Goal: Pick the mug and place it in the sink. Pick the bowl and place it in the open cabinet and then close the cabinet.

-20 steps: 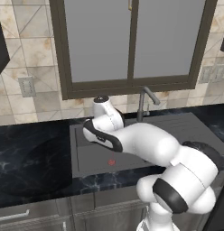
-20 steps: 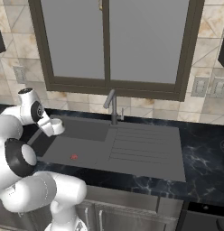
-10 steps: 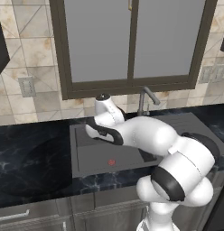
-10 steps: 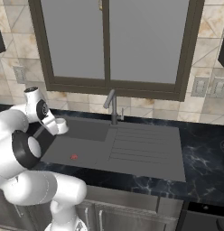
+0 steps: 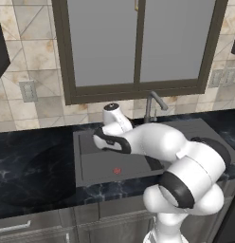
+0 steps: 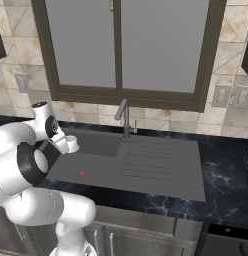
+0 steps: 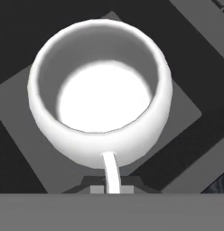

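Item 1, pincer (image 6: 71, 146): I have it closed on the mug's handle, which runs down between the tips in the hand view. Holding by the handle leaves the cup body free and hanging upright.

Item 2, mug (image 7: 100, 92): directly ahead of the pincer, mouth facing the camera, white inside. In the right base view it (image 6: 72, 144) sits at the hand's end, over the basin's left part.

Item 3, sink (image 6: 101, 165): beneath the pincer. I judge the mug is above the basin floor and not resting on it, though I cannot confirm contact. Red drain mark (image 6: 82, 174) lies below and slightly forward.

Item 4, faucet (image 6: 124, 116): off to the pincer's side, well apart, no obstacle to lowering.
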Controlling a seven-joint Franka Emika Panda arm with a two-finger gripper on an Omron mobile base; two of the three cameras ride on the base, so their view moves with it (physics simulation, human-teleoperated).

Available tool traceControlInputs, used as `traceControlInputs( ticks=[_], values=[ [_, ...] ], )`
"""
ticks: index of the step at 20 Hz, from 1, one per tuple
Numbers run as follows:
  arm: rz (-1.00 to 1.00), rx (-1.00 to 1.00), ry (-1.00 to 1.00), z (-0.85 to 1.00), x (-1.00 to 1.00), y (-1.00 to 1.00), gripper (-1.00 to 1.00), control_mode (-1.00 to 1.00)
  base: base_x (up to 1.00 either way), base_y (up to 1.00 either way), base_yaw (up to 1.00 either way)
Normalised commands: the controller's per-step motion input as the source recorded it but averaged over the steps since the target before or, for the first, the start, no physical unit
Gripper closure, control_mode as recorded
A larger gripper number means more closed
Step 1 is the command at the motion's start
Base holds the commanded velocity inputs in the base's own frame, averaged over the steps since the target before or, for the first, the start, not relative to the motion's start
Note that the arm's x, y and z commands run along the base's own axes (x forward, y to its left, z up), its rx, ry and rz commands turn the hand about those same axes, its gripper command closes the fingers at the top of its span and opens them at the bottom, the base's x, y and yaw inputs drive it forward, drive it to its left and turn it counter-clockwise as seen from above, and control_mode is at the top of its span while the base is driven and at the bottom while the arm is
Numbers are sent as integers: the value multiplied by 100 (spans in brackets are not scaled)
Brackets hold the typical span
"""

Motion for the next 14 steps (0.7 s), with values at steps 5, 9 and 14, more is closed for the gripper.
traceControlInputs(
  ticks=[5,9,14],
  values=[
    [0,0,6,-29,7,-10,100,-100,0,0,0],
    [0,0,9,-32,11,-8,100,-100,0,0,0],
    [0,3,5,-20,17,-2,100,-100,0,0,0]
  ],
)
